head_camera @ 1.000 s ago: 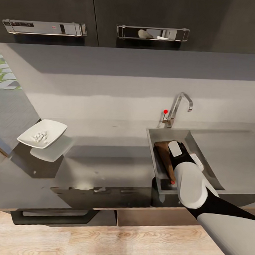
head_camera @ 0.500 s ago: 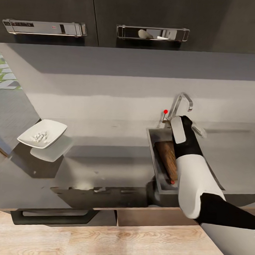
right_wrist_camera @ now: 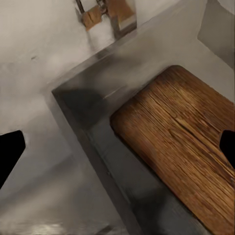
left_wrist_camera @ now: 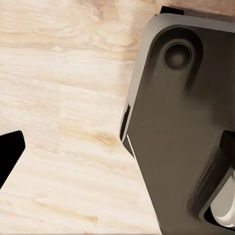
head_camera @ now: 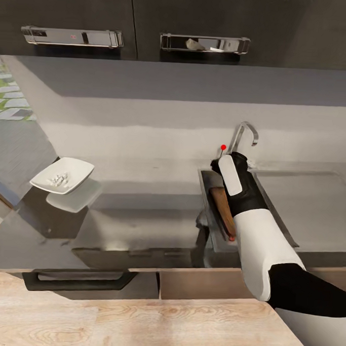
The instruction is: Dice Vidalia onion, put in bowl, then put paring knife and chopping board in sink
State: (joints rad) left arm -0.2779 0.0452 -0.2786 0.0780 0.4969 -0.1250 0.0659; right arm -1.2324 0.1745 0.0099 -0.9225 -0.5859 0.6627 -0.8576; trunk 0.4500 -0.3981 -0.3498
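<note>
The brown chopping board (head_camera: 220, 207) lies inside the steel sink (head_camera: 205, 181), leaning along its left wall; up close the board (right_wrist_camera: 182, 147) shows its rounded corner against the sink wall (right_wrist_camera: 93, 134). A small reddish end (head_camera: 232, 238) at the board's near end looks like the paring knife's handle; its blade is hidden. My right gripper (right_wrist_camera: 117, 147) hangs above the board's far end, open and holding nothing, its forearm (head_camera: 258, 238) covering much of the basin. The white bowl (head_camera: 75, 170) with diced onion (head_camera: 57, 178) stands on the countertop (head_camera: 140, 222) at the left. My left gripper (left_wrist_camera: 117, 147) is open over the floor.
The chrome tap (head_camera: 244, 132) with its red knob (head_camera: 223, 147) rises just behind my right wrist. The flat drainboard (head_camera: 308, 205) stretches to the sink's right. Black wall cabinets with chrome rails (head_camera: 204, 43) hang above. Below the counter are a drawer handle (head_camera: 76, 279) and wooden floor (head_camera: 134, 325).
My right arm has lifted out of the sink and drawn back toward the tap, leaving the board in the basin. The head view has also shifted, pulling back a little.
</note>
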